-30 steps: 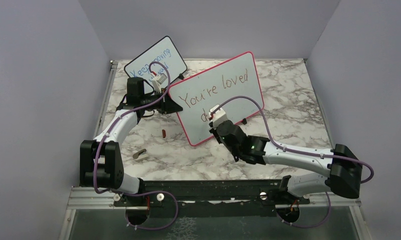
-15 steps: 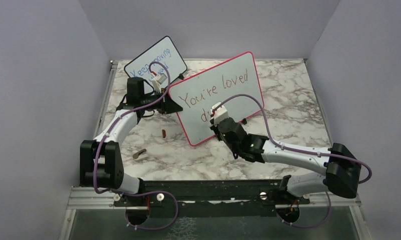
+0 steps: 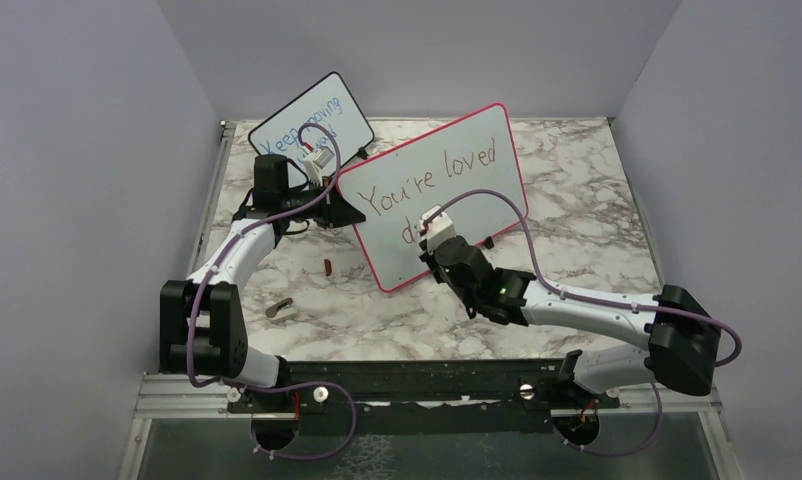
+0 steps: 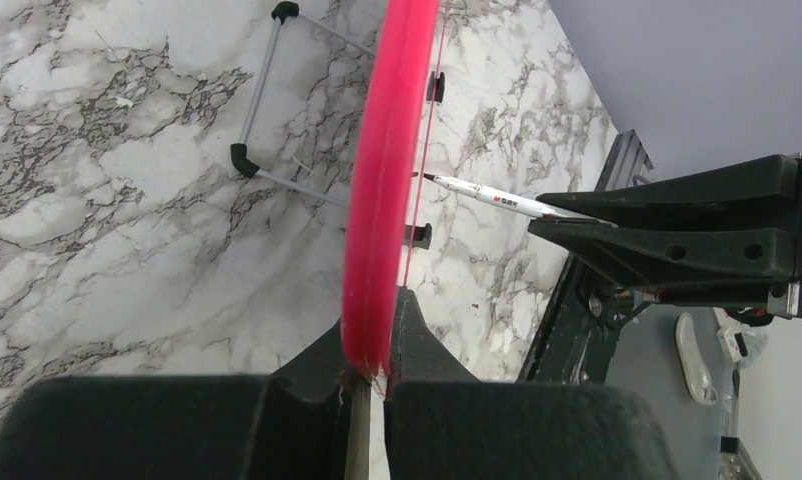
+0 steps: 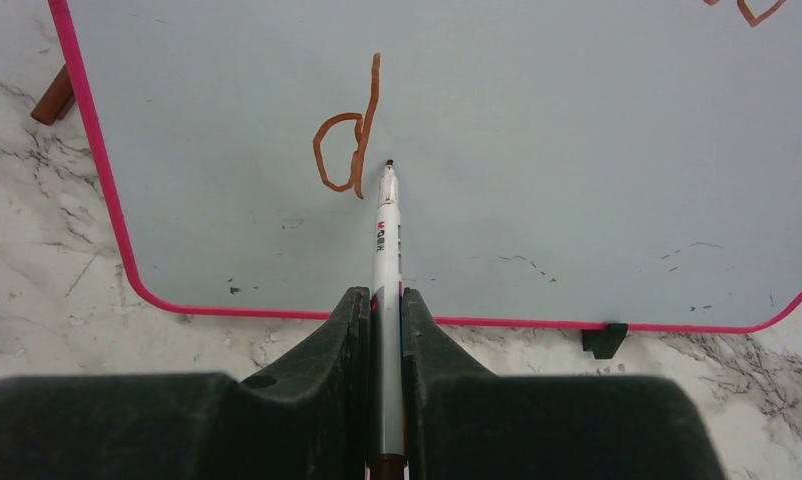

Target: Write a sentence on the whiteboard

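Note:
The whiteboard [image 3: 477,205], red-pink framed, stands tilted at mid-table. On it the sentence [image 3: 432,175] reads "You're loved" in brownish-red, with a lone "d" [image 5: 347,140] on the line below. My left gripper [image 3: 345,213] is shut on the whiteboard's left edge [image 4: 382,180], the frame pinched between its fingers at the left gripper [image 4: 377,345]. My right gripper [image 5: 385,300] is shut on a white marker [image 5: 385,250]. The marker's tip sits at the board surface just right of the "d". The right gripper [image 3: 429,232] covers the lower left of the board from above.
A smaller black-framed board [image 3: 312,125] with blue writing leans behind the left arm. A brown-red marker cap [image 3: 328,266] and a small grey piece [image 3: 278,308] lie on the marble table left of the whiteboard. Grey walls close three sides.
The right arm's elbow and forearm have edged slightly left; its gripper stays by the "d". The left arm and the board have not moved.

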